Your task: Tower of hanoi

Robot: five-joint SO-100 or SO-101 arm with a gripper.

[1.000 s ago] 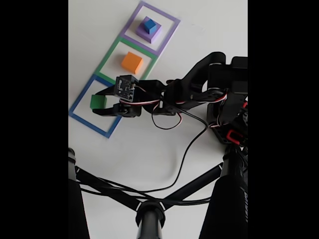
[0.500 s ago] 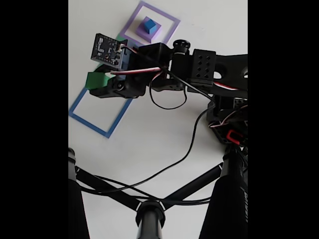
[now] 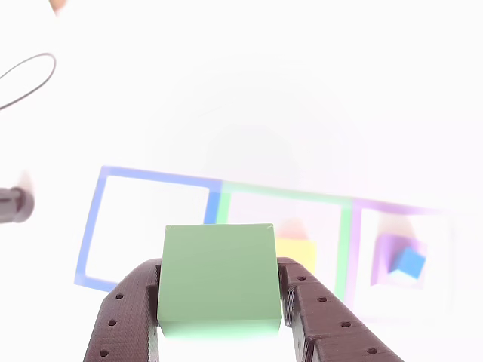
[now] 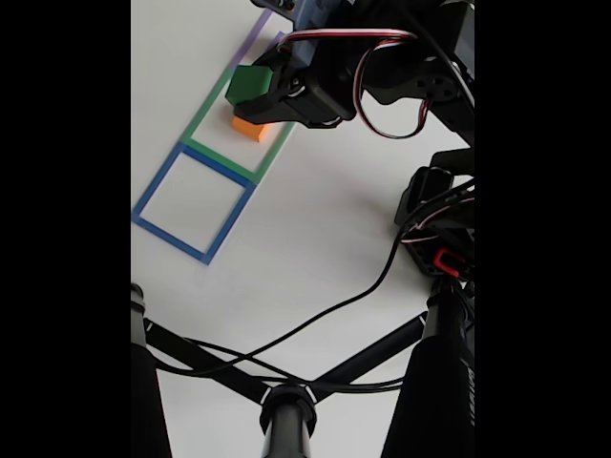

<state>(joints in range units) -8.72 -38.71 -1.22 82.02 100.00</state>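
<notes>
My gripper (image 3: 220,320) (image 4: 250,91) is shut on a green cube (image 3: 219,279) (image 4: 248,84) and holds it in the air above the green square outline (image 4: 205,119). Directly below and behind it an orange cube (image 4: 248,127) (image 3: 296,250) rests inside that outline, partly hidden by the green cube. In the other view a blue cube (image 3: 411,262) sits on a purple cube (image 3: 392,253) inside the purple outline (image 3: 404,211) at the right. The blue square outline (image 4: 194,202) (image 3: 143,226) holds nothing.
Black tripod legs (image 4: 277,405) and a black cable (image 4: 334,305) cross the lower part of the fixed view. The arm's base with red parts (image 4: 444,258) stands at the right. White tabletop (image 4: 305,219) lies between the outlines and the base.
The gripper closed on the green cube in the blue outline, lifted it, and carried it up the fixed view to above the orange cube in the green outline.
</notes>
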